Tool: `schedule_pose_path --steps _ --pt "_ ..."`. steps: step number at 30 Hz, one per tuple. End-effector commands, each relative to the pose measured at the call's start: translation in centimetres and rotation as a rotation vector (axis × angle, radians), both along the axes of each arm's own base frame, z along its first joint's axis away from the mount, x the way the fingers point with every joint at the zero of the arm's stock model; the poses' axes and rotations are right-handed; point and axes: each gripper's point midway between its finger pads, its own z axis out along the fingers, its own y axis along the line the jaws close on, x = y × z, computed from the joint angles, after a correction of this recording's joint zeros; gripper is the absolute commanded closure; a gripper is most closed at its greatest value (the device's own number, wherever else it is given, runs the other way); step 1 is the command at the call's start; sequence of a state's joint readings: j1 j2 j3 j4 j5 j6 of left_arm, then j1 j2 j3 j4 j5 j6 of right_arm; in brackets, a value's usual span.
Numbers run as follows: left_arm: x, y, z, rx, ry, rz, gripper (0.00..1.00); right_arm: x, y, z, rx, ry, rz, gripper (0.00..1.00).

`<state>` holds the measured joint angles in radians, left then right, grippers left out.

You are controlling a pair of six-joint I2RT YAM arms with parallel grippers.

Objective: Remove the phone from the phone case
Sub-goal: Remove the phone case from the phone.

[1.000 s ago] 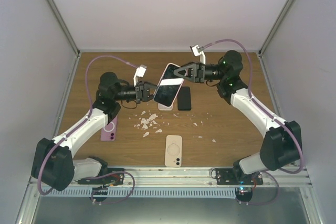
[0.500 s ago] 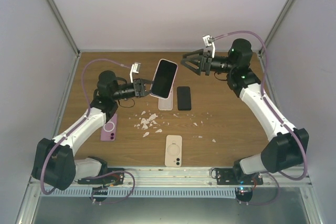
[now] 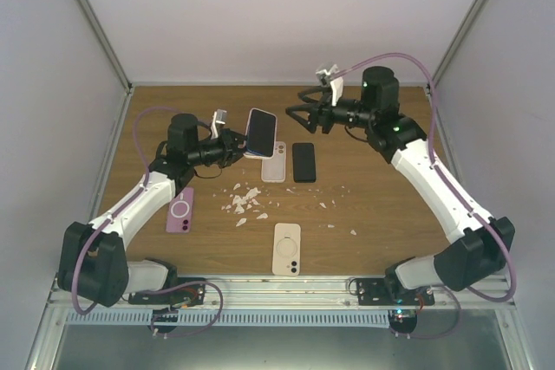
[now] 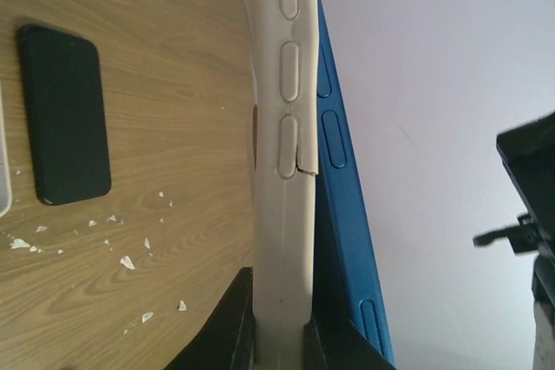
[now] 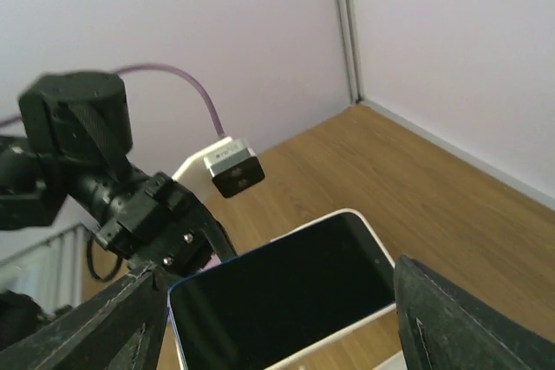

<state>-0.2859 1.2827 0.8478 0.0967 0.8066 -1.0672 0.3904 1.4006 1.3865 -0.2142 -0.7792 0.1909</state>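
Observation:
My left gripper is shut on the lower end of a cream phone case and holds it edge-up above the table. The blue phone has peeled away from the case along one side and stands just outside my right-hand finger. From above, the phone shows its dark screen, tilted toward the right arm. My right gripper hangs open a little to the right of it, touching nothing. In the right wrist view the phone's screen lies between my spread fingers, further off.
A black phone and a pale case lie flat under the held phone. A purple case lies at the left and a cream case near the front. White crumbs litter the middle of the table.
My right gripper let go of the phone's top end, opened and moved a little toward the back. My left gripper carried the cased phone leftward and toward the back.

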Motion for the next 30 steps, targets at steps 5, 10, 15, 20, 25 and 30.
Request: schedule_pose_path --steps 5,10,15,20,25,30 --pt "1.3 0.3 1.9 -0.048 -0.018 0.043 1.0 -1.1 2.7 -2.7 -0.295 -0.255 -0.079 0.31" --pt "1.4 0.5 1.4 -0.064 0.017 0.053 1.0 -2.0 4.9 -4.4 -0.407 -0.342 -0.079 0.33" --pt "1.4 0.6 1.1 -0.068 0.033 0.06 1.0 -2.9 7.1 -6.1 -0.484 -0.39 -0.056 0.34" --pt "1.4 0.7 1.1 -0.065 0.033 0.064 1.0 -3.6 8.8 -7.9 -0.542 -0.411 -0.033 0.35" --pt "1.4 0.9 1.0 -0.056 0.029 0.07 1.0 -3.4 9.7 -8.8 -0.568 -0.416 -0.027 0.35" --pt "1.3 1.0 1.1 -0.055 0.023 0.074 1.0 -3.2 10.2 -9.6 -0.595 -0.416 -0.03 0.36"
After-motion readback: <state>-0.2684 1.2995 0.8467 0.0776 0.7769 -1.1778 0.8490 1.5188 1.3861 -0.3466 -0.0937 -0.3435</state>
